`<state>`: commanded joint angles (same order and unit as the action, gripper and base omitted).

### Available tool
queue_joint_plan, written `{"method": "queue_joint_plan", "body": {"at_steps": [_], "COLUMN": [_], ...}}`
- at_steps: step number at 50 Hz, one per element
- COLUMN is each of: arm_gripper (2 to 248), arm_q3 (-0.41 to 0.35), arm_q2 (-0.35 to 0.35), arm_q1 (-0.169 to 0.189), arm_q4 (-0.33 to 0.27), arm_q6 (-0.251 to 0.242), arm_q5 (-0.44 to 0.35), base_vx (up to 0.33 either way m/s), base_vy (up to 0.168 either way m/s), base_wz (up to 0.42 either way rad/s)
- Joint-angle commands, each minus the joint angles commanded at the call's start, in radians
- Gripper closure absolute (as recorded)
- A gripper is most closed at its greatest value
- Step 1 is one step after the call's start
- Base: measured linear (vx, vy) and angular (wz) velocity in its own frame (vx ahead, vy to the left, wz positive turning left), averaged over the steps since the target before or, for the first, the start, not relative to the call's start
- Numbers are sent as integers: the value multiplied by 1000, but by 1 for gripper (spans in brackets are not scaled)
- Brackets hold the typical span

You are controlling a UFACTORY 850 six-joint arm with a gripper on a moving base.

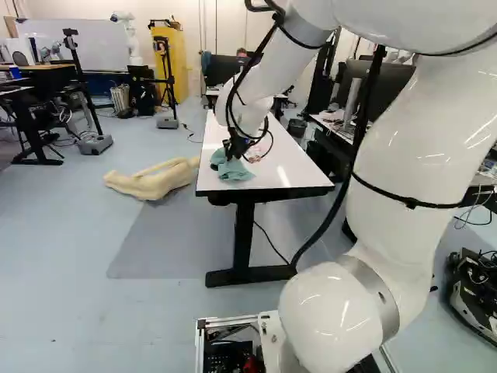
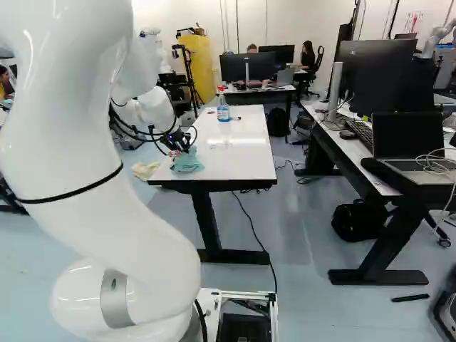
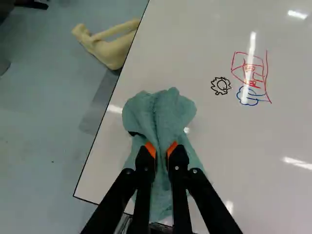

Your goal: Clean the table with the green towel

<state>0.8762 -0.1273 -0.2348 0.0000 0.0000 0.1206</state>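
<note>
Above the near end of the white table [image 1: 268,159], my gripper [image 1: 234,146] points down at the green towel [image 1: 233,169]. In the wrist view the gripper [image 3: 162,149] is shut on a bunched fold of the green towel [image 3: 158,113], with cloth pinched between the orange pads. The towel hangs from the gripper over the tabletop, close to its edge, spreading ahead of and under the fingers. Beyond it, to one side, the table bears a black gear-like doodle [image 3: 221,86], red line marks [image 3: 257,75] and a blue cloud-like outline [image 3: 247,96].
A spray bottle [image 2: 223,110] stands farther along the table. On the floor beside the table lies a beige mannequin-like body [image 1: 155,179]. Another desk with a laptop [image 2: 410,146] and monitors is at the right of the right base view. Another robot [image 1: 129,35] stands far back.
</note>
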Motion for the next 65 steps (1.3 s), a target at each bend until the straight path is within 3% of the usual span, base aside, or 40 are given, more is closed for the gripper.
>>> {"method": "queue_joint_plan", "body": {"at_steps": [34,65], "arm_gripper": [206,206], "arm_q3": [139,290], "arm_q2": [-45,-176], "arm_q1": [78,137], "arm_q4": [0,0], "arm_q6": [0,0], "arm_q5": [0,0], "base_vx": [0,0], "base_vy": [0,0], "base_wz": [0,0]}}
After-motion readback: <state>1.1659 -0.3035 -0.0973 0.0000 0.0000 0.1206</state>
